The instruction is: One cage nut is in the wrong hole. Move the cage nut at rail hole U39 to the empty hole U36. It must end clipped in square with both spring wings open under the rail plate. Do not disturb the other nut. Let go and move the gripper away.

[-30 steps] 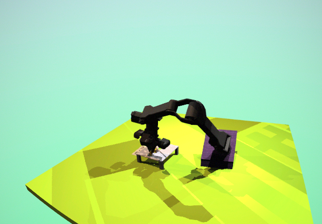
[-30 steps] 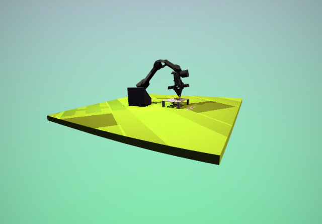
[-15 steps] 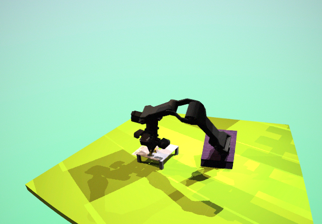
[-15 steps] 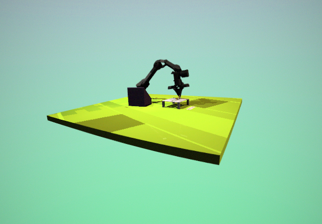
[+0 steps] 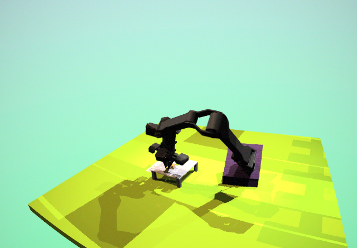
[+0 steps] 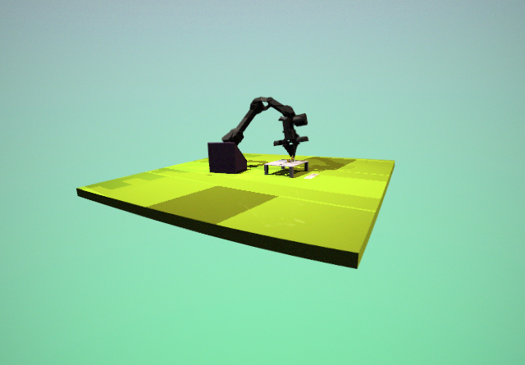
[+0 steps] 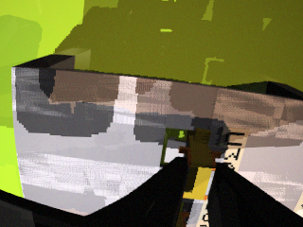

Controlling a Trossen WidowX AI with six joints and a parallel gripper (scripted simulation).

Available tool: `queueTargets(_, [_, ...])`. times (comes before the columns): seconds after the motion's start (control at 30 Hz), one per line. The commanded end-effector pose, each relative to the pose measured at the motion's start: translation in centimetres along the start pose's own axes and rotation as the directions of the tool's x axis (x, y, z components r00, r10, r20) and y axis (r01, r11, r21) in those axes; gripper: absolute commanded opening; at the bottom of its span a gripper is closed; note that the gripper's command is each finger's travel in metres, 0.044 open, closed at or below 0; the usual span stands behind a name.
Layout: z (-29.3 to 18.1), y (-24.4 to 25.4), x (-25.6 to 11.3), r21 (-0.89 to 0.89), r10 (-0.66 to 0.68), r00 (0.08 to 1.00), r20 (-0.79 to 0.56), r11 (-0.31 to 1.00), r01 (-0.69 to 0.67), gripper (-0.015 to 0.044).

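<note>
Exterior view, yellow-green tabletop [image 5: 201, 219] [image 6: 262, 230] [image 7: 142, 38], plain teal surroundings, gripper [image 5: 167, 170] [image 6: 292, 156] [image 7: 197, 170] pinching a cage nut [image 7: 201, 147].

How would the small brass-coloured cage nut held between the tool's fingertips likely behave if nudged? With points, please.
The small brass-coloured cage nut [image 7: 199, 148] looks like metal, so probably stiff. Its narrow body between the tool's [image 5: 167, 170] [image 6: 292, 156] [image 7: 200, 163] tapered fingertips may let it twist if nudged.
</note>
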State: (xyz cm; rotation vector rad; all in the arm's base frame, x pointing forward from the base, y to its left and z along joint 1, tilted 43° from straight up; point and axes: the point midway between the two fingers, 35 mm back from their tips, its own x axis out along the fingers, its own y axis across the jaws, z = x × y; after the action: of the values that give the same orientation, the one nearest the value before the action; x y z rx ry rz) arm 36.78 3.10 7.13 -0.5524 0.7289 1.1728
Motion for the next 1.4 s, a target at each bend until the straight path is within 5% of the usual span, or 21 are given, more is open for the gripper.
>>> queueTargets(0.0, [0.00, 0.11, -0.05, 0.003, -0.008, 1.000, -0.003, 1.000, 0.008, 0.0026])
queueTargets(1.37, [-0.01, 0.31, 0.01, 0.004, -0.042, 0.999, -0.002, 0.999, 0.042, 0.0026])
